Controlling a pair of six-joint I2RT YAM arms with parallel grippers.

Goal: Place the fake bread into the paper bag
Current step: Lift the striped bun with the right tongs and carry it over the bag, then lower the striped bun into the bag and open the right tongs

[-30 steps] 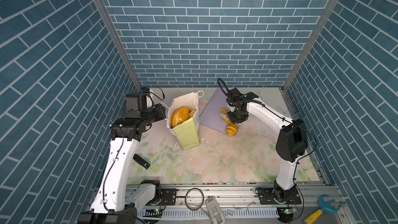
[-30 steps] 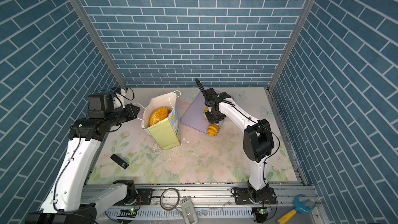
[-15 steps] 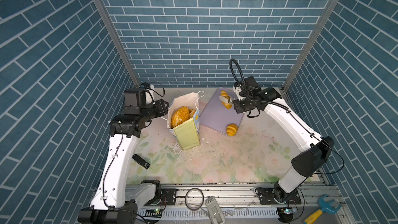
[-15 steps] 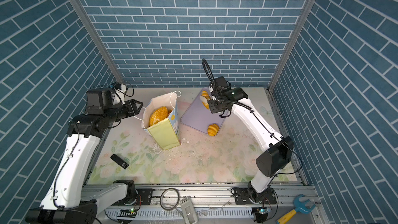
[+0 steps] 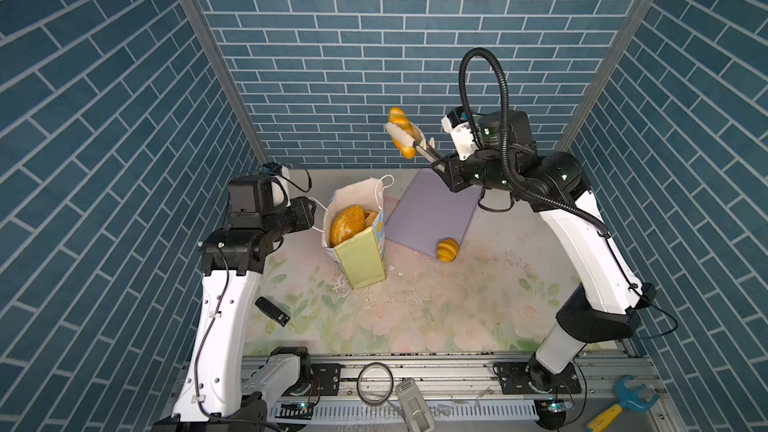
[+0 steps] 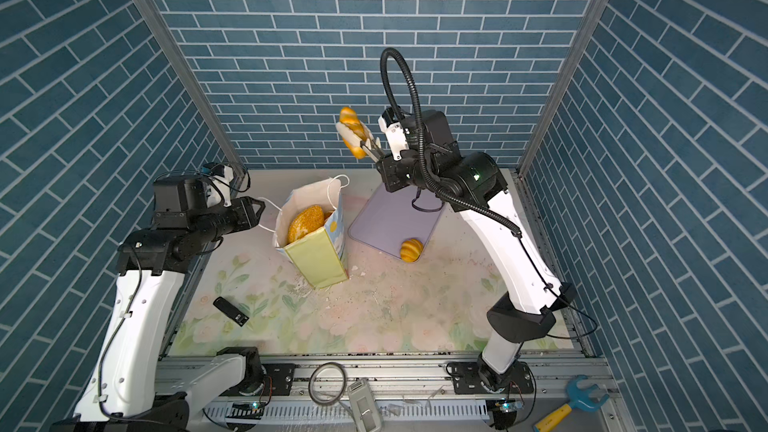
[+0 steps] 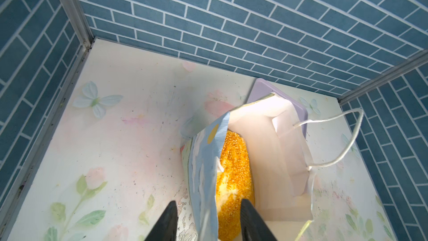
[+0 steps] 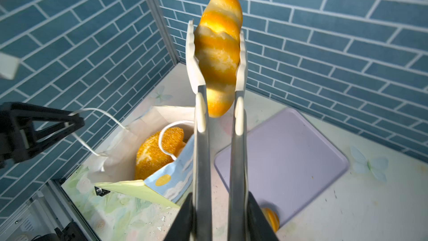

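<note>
Glossy ridged roll [image 8: 217, 49] in scalloped tongs [image 8: 201, 149], right tool [image 8: 218, 214] clenched on tongs, left tool [image 7: 209, 214] released at paper bag [image 7: 273, 158] rim

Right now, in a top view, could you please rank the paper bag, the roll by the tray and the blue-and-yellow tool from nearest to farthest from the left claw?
1. paper bag, right beside the left claw.
2. roll, at the tray's front corner, further right.
3. blue-and-yellow tool, far front right.

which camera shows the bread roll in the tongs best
The right wrist view: the ridged roll is close up, ridges clear, pinched between the tongs. Both top views show the roll small and distant. The left wrist view misses it.
</note>
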